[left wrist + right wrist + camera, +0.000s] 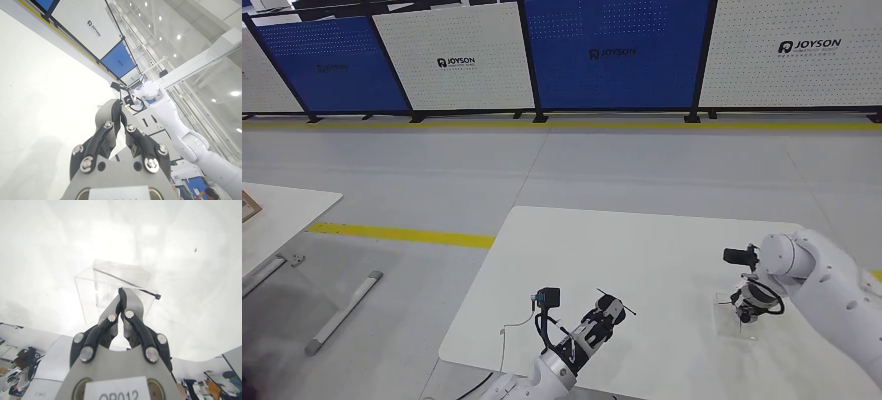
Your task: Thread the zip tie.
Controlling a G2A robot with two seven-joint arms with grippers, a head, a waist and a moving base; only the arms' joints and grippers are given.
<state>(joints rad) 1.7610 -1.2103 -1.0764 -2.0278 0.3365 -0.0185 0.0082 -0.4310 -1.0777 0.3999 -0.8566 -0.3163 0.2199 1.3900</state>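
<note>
**Two grippers clenched, one tie waiting on the stand**

Two things matter most here, as I judge it: opening the right gripper (121, 292) before it goes any lower, and not shoving the clear stand (87, 294). Its jaws are pressed together with nothing between them that I can make out, so from this pose they could only push at the zip tie (113, 276). I would part them and set the gap across the strap rather than along it. Then I would close gently on the stretch near the head, which seems to poke past the stand's edge and leaves room underneath. The stand looks light and the strap thin and springy, so a slow descent and a square bite should keep both from skidding.

The zip tie lies flat and slantwise across the top of the stand, on the near right part of the tabletop (642, 250). In the right wrist view the jaw tips sit just short of the strap, near its middle, and as far as I can tell they do not touch it. The head lies off to one side of them.

The left gripper (120, 104) hangs over the near part of the tabletop, left of the stand and well apart from it. Its jaws are clamped on a thin black strip (628, 311) that crosses their tips. It looks like a second tie, though I cannot tell for sure.
</note>
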